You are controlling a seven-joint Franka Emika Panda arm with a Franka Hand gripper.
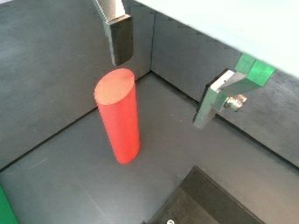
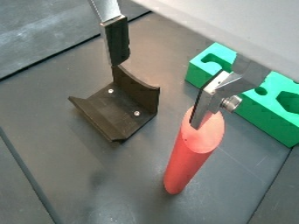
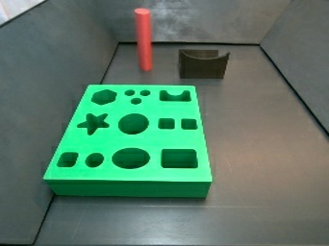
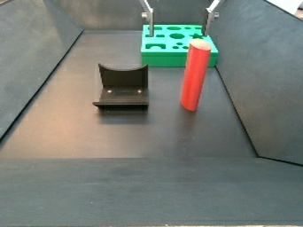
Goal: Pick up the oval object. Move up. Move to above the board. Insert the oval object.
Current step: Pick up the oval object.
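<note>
The oval object, a tall red peg (image 3: 144,40), stands upright on the dark floor near the back wall, beside the fixture. It also shows in both wrist views (image 1: 117,118) (image 2: 191,149) and in both side views (image 4: 196,75). The green board (image 3: 129,135) with its shaped holes lies flat on the floor, and an edge of it shows in the wrist views (image 1: 254,68) (image 2: 251,87). My gripper (image 1: 167,70) (image 2: 165,68) (image 4: 180,11) hangs above the peg's top, jaws wide open and empty, clear of the peg. It is out of the side view that shows the whole board.
The dark fixture (image 2: 117,107) (image 4: 120,87) (image 3: 202,62) stands on the floor next to the peg, and its corner shows in a wrist view (image 1: 216,206). Dark walls enclose the floor on all sides, with the peg near one wall.
</note>
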